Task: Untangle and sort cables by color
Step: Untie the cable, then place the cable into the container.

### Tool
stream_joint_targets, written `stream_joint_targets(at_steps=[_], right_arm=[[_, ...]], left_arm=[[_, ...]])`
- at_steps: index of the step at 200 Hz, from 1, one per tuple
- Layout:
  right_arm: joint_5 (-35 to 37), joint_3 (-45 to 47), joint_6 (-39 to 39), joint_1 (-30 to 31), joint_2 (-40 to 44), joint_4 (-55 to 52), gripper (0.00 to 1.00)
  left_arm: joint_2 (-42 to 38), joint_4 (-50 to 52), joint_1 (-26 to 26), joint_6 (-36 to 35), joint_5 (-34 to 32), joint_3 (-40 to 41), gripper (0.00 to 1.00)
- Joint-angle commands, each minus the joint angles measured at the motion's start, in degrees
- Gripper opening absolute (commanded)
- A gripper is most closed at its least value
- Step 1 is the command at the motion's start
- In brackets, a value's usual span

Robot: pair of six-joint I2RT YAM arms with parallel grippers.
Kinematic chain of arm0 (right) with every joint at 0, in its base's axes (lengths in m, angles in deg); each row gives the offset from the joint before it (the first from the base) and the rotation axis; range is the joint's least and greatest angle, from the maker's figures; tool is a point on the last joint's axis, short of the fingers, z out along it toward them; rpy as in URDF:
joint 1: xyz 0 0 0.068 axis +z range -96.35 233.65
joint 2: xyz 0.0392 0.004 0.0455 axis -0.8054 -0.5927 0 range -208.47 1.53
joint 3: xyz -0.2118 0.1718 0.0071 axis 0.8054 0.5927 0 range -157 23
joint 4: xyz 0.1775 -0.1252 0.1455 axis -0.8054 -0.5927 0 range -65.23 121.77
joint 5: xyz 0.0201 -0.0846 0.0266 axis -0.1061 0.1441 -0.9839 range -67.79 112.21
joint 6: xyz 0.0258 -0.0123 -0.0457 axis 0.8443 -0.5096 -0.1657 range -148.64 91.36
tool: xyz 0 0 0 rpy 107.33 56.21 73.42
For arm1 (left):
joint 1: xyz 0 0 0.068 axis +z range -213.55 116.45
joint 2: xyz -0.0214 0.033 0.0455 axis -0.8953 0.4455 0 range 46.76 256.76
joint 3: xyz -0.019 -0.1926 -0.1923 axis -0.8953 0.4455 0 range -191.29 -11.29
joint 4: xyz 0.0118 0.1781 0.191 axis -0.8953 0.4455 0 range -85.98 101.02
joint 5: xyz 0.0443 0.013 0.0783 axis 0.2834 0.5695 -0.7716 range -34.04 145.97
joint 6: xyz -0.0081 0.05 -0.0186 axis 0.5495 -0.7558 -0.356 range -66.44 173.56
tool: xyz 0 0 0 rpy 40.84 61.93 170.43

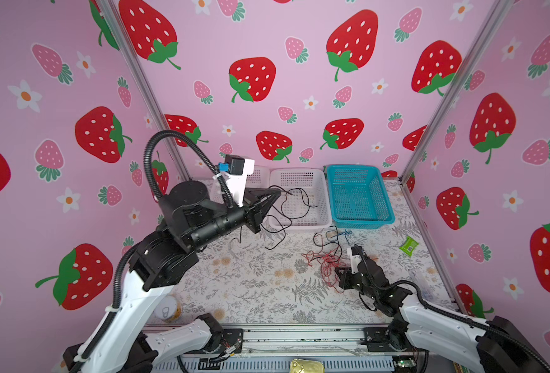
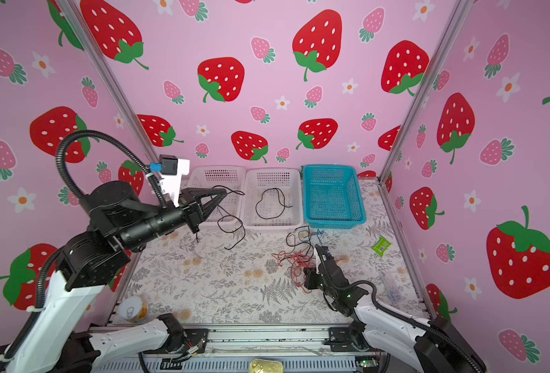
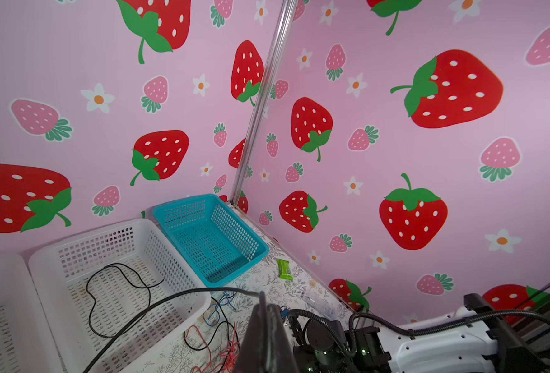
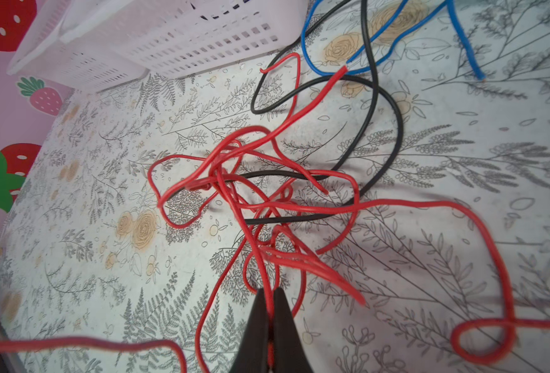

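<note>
My left gripper [image 1: 278, 192] is raised in front of the white baskets and shut on a black cable [image 2: 242, 233]. That cable hangs in the air and shows in the left wrist view [image 3: 170, 300]. Another black cable [image 2: 269, 203] lies looped in the middle white basket [image 2: 273, 223]. My right gripper [image 4: 270, 292] sits low on the table, shut on a red cable of the red tangle [image 4: 251, 193], which both top views show [image 1: 325, 262]. A black cable [image 4: 393, 129] runs through the tangle. Blue cables [image 4: 312, 61] lie beyond it near the blue basket [image 1: 361, 223].
A second white basket [image 2: 218, 172] stands at the back left, partly behind my left arm. A green packet [image 1: 408, 245] lies at the right, with a clear plastic item [image 2: 390, 285] near the right wall. A can [image 1: 169, 308] stands at the front left.
</note>
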Motion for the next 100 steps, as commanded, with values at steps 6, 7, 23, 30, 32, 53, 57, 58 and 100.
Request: stream_joint_targets(at_steps=[6, 7, 23, 30, 32, 53, 57, 58, 100], right_arm=[[-1.61, 1.57, -0.36, 0.22, 4.76, -0.03, 0.00], [-1.67, 1.59, -0.37, 0.20, 4.95, -0.10, 0.00], [-2.22, 1.74, -0.86, 0.35, 7.77, -1.21, 0.00], [-2.44, 1.81, -0.91, 0.36, 9.12, -1.68, 0.00], [-2.49, 1.86, -0.98, 0.36, 9.45, -1.74, 0.00], [-3.75, 2.52, -1.00, 0.38, 13.24, -2.64, 0.00], [-4.10, 2.64, -0.93, 0.37, 14.03, -2.67, 0.00], [-4.23, 2.69, -0.92, 0.45, 14.20, -2.74, 0.00], [-6.90, 3.59, -0.87, 1.06, 20.24, -3.89, 0.00]], left_arm=[[4.51, -5.49, 4.50, -0.03, 6.81, -4.28, 0.00], [4.75, -5.67, 4.73, 0.20, 7.16, -4.32, 0.00], [7.99, -7.99, 7.75, 2.65, 11.05, -5.75, 0.00], [9.23, -8.52, 8.35, 3.06, 11.11, -6.54, 0.00], [9.56, -8.69, 8.51, 3.17, 11.15, -6.80, 0.00], [13.36, -10.49, 9.86, 4.37, 13.01, -8.86, 0.00], [14.11, -10.51, 9.95, 4.39, 13.24, -9.51, 0.00], [14.38, -10.46, 10.01, 4.38, 13.32, -9.71, 0.00], [23.61, -9.68, 11.68, 4.07, 15.04, -15.49, 0.00]])
